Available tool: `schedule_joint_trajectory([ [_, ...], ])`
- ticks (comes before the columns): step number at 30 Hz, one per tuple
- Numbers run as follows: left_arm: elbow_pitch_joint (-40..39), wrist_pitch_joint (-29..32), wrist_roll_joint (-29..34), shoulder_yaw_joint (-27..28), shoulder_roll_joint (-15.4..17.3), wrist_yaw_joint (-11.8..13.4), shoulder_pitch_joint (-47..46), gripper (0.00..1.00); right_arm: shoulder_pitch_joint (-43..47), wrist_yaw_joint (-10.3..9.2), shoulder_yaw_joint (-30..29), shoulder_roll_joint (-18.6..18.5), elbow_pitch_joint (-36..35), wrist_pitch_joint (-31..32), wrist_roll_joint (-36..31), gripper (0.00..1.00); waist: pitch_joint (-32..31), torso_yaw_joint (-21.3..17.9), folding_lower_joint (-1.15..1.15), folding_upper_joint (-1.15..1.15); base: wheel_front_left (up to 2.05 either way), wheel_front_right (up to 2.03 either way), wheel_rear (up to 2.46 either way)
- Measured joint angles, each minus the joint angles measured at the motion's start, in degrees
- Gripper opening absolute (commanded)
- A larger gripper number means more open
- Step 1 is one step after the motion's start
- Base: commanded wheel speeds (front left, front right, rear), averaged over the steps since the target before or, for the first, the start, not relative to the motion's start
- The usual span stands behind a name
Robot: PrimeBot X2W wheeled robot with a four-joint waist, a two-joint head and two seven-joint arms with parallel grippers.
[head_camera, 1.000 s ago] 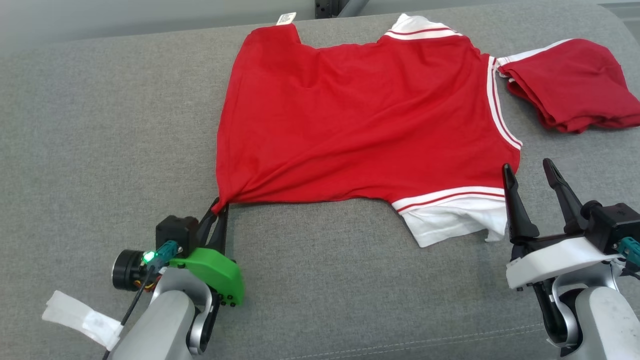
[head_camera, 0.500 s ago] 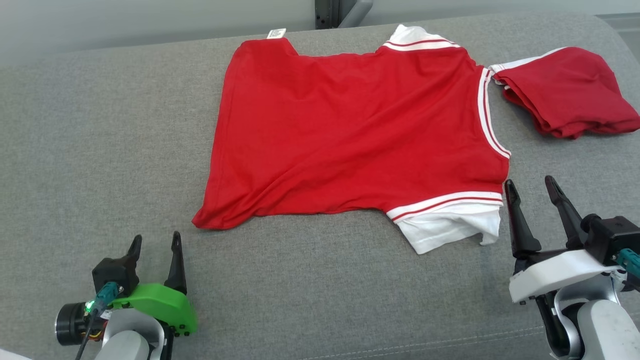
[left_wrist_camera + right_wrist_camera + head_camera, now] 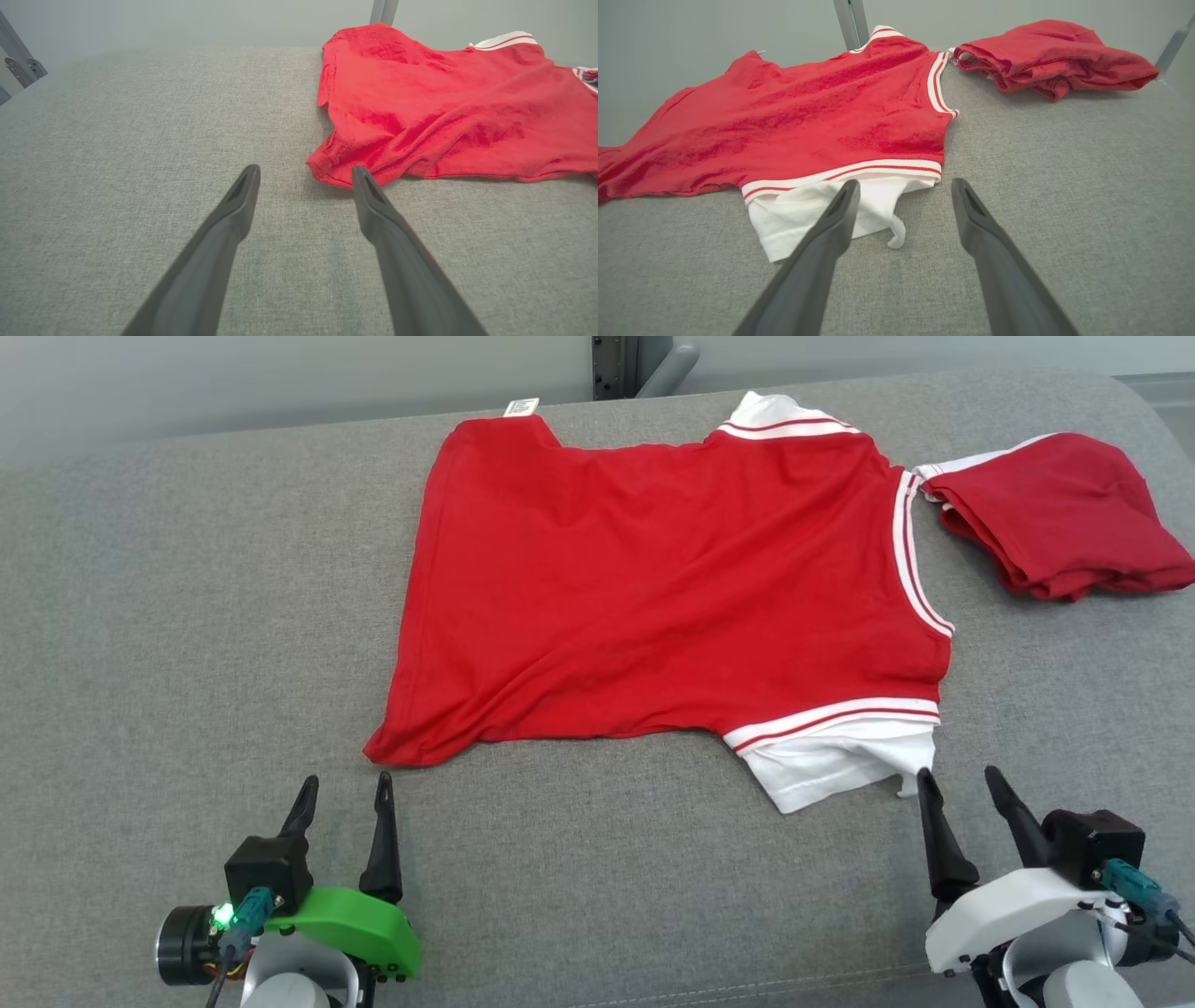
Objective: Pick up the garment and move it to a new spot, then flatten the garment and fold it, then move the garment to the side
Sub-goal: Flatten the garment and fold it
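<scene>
A red T-shirt [image 3: 653, 579] with white striped sleeves lies spread on the grey cushion [image 3: 187, 616], collar side to the right. Its near hem corner [image 3: 387, 751] is a little bunched. My left gripper [image 3: 344, 793] stands open just short of that corner [image 3: 327, 170], nothing between its fingers. My right gripper [image 3: 962, 784] is open too, just below the white near sleeve [image 3: 831, 765], whose edge [image 3: 822, 210] lies by its left finger without being held.
A second red garment [image 3: 1055, 513], folded into a pile [image 3: 1055, 51], lies at the back right. A white label [image 3: 521, 406] sticks out at the shirt's far corner. A grey post [image 3: 644, 359] stands behind the cushion. Bare grey fabric spreads left and in front.
One second ago my left gripper was shut on the near hem corner; it let go and drew back. My right gripper has pulled back toward me, off the sleeve's side.
</scene>
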Motion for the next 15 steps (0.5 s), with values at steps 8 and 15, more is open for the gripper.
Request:
schedule_joint_trajectory([
  [8,-3.2,-0.2,2.4,1.1,-1.4,0.2,1.6,1.00,-2.8,0.00,1.3,0.4,10.1,-3.1,-0.2,1.00,0.3,1.1,0.00,0.00,0.00,0.00,0.00],
  [15,-3.6,-0.2,3.9,2.2,-2.0,-0.1,1.9,1.00,-8.7,0.00,3.7,-0.3,18.0,-4.5,-1.0,0.00,0.7,1.9,0.00,0.00,0.00,0.00,0.00],
])
